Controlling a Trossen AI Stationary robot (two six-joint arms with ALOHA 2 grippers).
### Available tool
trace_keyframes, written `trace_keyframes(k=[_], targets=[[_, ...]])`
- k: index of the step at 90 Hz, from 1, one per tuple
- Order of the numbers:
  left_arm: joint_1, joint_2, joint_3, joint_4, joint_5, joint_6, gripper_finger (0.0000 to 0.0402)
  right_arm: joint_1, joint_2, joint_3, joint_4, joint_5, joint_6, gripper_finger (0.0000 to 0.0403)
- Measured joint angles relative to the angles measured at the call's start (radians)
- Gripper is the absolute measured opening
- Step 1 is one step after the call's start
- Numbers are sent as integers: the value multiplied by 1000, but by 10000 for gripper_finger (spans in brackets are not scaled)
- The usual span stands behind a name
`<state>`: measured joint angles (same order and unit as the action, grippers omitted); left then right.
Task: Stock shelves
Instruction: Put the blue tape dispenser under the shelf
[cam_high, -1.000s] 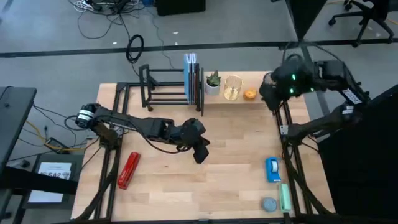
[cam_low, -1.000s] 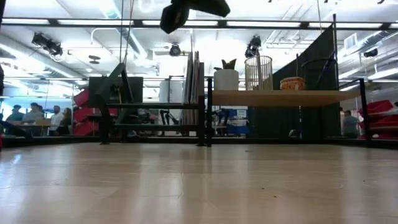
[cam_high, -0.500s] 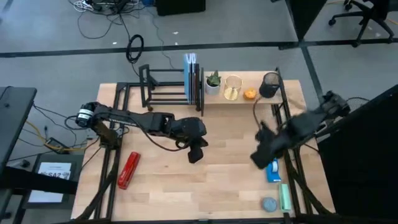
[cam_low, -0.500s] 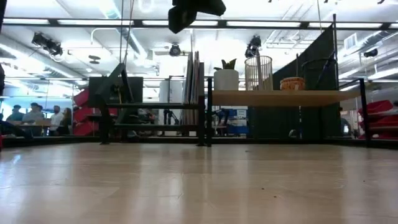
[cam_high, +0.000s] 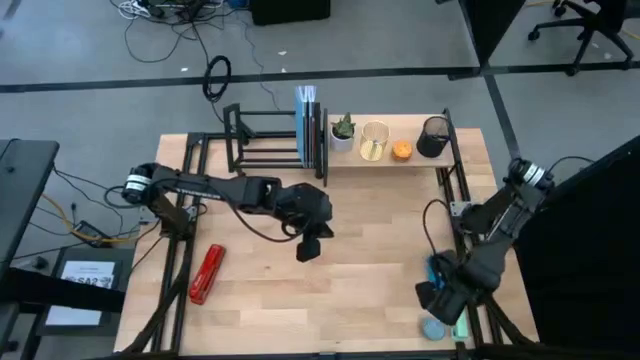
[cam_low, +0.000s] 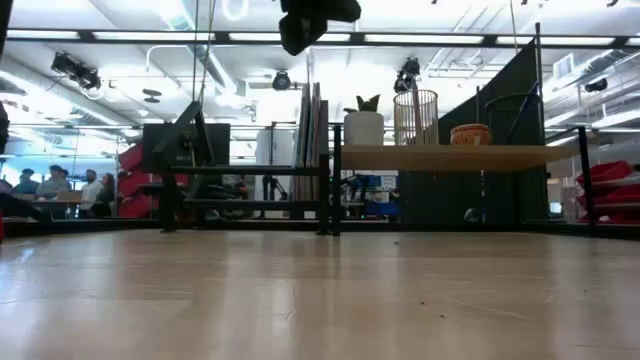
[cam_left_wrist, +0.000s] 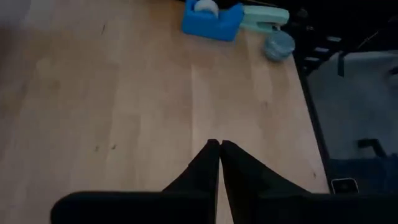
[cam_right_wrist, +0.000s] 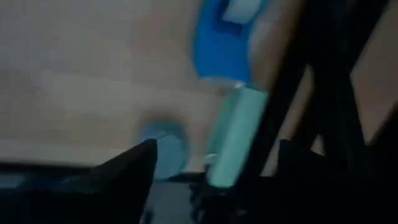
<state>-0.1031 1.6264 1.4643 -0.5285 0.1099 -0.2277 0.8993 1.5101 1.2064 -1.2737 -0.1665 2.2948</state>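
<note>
Hovering, left hand (cam_high: 309, 246): mid-desk, fingers pressed together, holding nothing.
Right hand (cam_high: 440, 297): fingers spread wide, over blue tape dispenser (cam_high: 439, 270), green stapler (cam_high: 459, 318) and grey disc (cam_high: 432, 328) at the desk's (cam_high: 370, 290) near right corner.
Black rack (cam_high: 268, 145): far edge, beyond the left hand; books (cam_high: 309, 125) upright at its end.
Wooden shelf (cam_high: 390, 160): adjoining, well apart from both hands; carries plant pot (cam_high: 343, 133), wire cup (cam_high: 374, 141), orange item (cam_high: 402, 151), black mesh cup (cam_high: 433, 137).
Red stapler (cam_high: 206, 273): near left.
</note>
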Motion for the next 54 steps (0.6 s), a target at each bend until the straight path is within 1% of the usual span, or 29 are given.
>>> trace_keyframes(k=[6,14,34,47,54], targets=[[5,0,0,-3,0,-6,0,-9,-2,-43,10,3,2,334],[8,0,0,-3,0,-20,0,-18,-20,-117,59,1,6,337],[12,0,0,-7,1,-50,0,-42,-103,-307,259,-21,22,319],[12,0,0,-11,1,-67,0,-65,-110,-383,320,-57,34,310],[12,0,0,-13,1,-68,0,-74,-110,-415,412,-59,34,309]])
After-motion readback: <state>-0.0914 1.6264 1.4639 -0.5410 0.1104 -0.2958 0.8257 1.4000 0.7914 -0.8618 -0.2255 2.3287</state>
